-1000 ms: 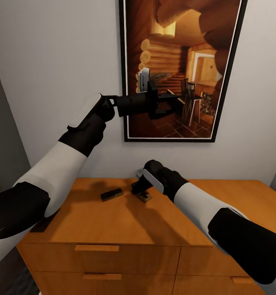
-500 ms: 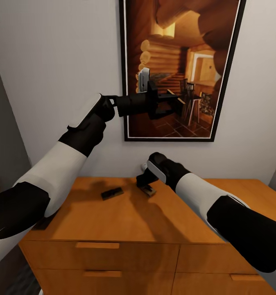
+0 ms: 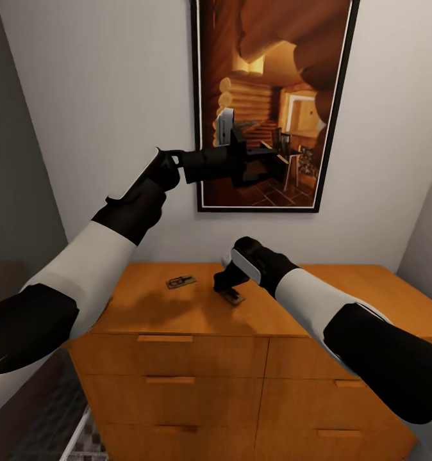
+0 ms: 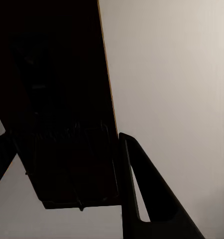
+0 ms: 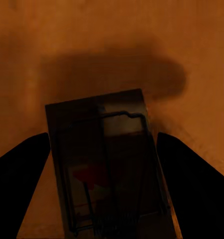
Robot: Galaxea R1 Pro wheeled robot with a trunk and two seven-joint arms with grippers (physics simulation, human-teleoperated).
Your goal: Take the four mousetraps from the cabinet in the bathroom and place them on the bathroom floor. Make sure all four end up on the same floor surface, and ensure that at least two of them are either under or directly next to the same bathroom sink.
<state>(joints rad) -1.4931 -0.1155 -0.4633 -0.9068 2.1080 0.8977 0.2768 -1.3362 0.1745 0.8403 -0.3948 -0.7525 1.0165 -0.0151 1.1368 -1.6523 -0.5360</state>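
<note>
One mousetrap visible on the cabinet (image 3: 177, 314) top surface, lying flat toward 10 o'clock of the top, untouched; a second mousetrap (image 3: 231, 296) near centre, held in the right gripper (image 3: 224, 282), lifted off the top. Right wrist view: same trap (image 5: 108, 164) lying between the two dark fingers (image 5: 17, 174), wire bail and red bait patch uppermost, fingers closed on the board's long edges; trap held. Left gripper (image 3: 267, 157) raised at 12 o'clock against the framed picture (image 3: 267, 109) of a log interior; left wrist view shows a dark flat slab (image 4: 72, 169) lying against one finger (image 4: 137, 199), a trap held in the gripper. Handling estimate: thin, stiff board, very light, low profile on a smooth top, so liable to skate or tip if pinched off-centre; spring wire best avoided. Recommended hold: across the two long edges at mid-length, fingers brought down to the surface before closing. Tiled floor (image 3: 81, 435) showing at 7 o'clock.
</note>
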